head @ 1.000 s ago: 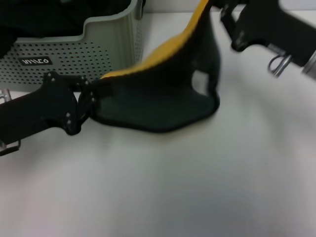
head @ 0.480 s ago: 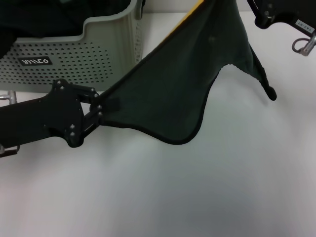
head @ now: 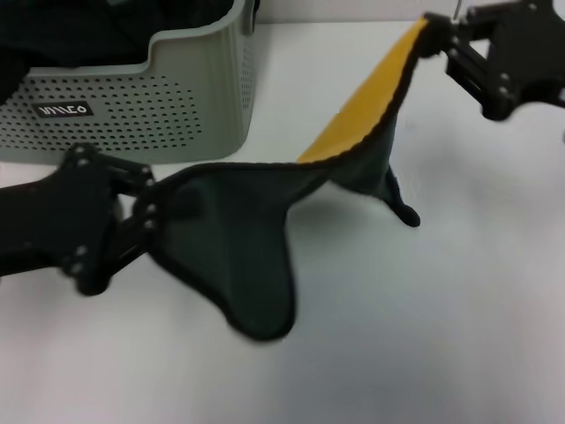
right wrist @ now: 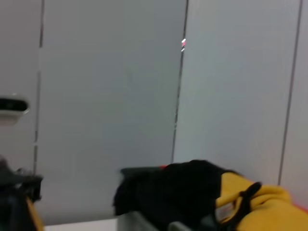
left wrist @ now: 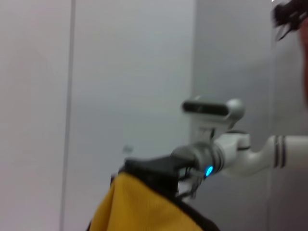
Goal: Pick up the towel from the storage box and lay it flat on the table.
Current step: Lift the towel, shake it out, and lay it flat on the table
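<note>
Near table [head: 424, 353]: left open for passage.
Far left: blocked by the box [head: 177, 97].
Centre: spanned by the towel [head: 247, 238].

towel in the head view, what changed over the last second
The towel, pinched at neighbouring corners by the left claw and right claw, was pulled taut, then slackened; its middle now sags toward the table, yellow side showing. The storage box stayed put.

Your left gripper [head: 152, 212]: raised at near left, arm reaching in from left edge, jaws clamped on towel [head: 256, 238] corner. Your right gripper [head: 439, 40]: raised at far right, arm entering from right edge, jaws pinching neighbouring corner.
</note>
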Available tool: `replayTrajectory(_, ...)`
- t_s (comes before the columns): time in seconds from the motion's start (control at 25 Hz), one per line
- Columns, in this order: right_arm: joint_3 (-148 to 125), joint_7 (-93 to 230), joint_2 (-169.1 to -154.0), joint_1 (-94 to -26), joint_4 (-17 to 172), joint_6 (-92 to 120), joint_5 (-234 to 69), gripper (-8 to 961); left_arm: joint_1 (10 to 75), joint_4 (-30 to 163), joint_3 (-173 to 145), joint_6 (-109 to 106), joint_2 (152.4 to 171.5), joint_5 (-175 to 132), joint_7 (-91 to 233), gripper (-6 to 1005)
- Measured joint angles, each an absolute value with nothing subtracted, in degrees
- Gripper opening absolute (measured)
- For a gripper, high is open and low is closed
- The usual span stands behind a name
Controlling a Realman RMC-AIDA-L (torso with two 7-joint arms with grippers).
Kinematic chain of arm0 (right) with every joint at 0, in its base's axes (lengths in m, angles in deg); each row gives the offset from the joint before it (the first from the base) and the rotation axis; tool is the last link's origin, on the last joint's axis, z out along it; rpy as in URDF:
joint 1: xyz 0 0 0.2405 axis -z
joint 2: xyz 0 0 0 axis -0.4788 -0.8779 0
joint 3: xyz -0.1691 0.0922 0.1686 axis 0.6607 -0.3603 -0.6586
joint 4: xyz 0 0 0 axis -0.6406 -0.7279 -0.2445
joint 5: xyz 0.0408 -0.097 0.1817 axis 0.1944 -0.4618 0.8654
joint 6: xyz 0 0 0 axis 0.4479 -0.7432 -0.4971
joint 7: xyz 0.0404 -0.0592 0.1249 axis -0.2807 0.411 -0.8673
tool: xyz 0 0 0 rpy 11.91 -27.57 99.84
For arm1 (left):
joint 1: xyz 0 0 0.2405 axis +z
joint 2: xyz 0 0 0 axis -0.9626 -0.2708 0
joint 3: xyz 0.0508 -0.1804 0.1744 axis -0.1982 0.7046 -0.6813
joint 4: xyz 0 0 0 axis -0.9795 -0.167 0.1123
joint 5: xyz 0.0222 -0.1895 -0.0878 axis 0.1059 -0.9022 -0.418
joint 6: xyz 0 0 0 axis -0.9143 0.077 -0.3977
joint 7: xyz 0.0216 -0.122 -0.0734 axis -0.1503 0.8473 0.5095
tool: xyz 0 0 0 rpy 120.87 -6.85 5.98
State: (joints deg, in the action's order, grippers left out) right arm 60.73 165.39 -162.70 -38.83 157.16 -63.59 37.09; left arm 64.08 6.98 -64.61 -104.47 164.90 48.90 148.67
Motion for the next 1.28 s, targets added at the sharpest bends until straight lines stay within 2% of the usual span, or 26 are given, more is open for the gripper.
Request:
replayTrajectory(0.2,56.4,152.5,-162.6,-33.6,168.9,-73.5,33.5,24,66.5,-0.4,-65.1,-109.3,164.91,45.8,158.6,24)
replayTrajectory(0.4,53.3,143.0,-163.48,-28.2,176.1,-85.2,35.1,26,70.6,-6.5,-69.7,-109.9,164.82,42.9,163.4,25)
replayTrajectory(0.48,52.8,140.8,-163.6,-27.0,176.2,-89.0,38.4,27,75.2,-12.5,-74.9,-109.9,164.35,38.5,165.5,25)
replayTrajectory(0.56,52.2,139.6,-163.64,-26.7,173.9,-92.2,41.9,28,77.0,-14.1,-76.4,-109.9,164.21,36.8,166.1,26)
replayTrajectory(0.68,52.0,140.0,-163.7,-27.4,166.5,-93.6,43.3,30,77.2,-11.1,-75.8,-109.7,165.3,38.7,165.0,26)
replayTrajectory(0.76,52.5,142.2,-163.84,-29.1,158.8,-91.8,41.0,31,74.1,-3.6,-73.1,-109.5,166.4,44.5,160.8,27)
replayTrajectory(0.84,53.0,145.4,-163.91,-32.6,148.9,-90.1,38.7,31,69.3,5.3,-70.0,-109.2,166.66,48.9,157.3,27)
replayTrajectory(0.92,53.3,148.4,-163.81,-37.0,139.1,-89.2,37.2,32,63.4,16.1,-66.1,-108.5,165.93,53.2,153.8,27)
replayTrajectory(1.0,53.2,153.0,-163.7,-43.2,127.4,-87.9,35.8,33,56.4,29.2,-60.7,-106.0,164.3,58.8,148.4,27)
replayTrajectory(1.08,52.7,157.3,-163.55,-48.9,117.9,-85.5,35.0,34,52.1,38.1,-57.6,-101.4,163.22,63.2,143.4,28)
replayTrajectory(1.16,52.0,160.8,-163.45,-53.4,110.5,-81.8,34.2,35,50.0,42.7,-56.9,-95.0,163.26,65.8,141.0,28)
replayTrajectory(1.28,52.0,163.7,-164.02,-56.8,106.9,-75.0,33.0,36,48.9,42.0,-56.9,-87.5,164.53,68.2,140.6,29)
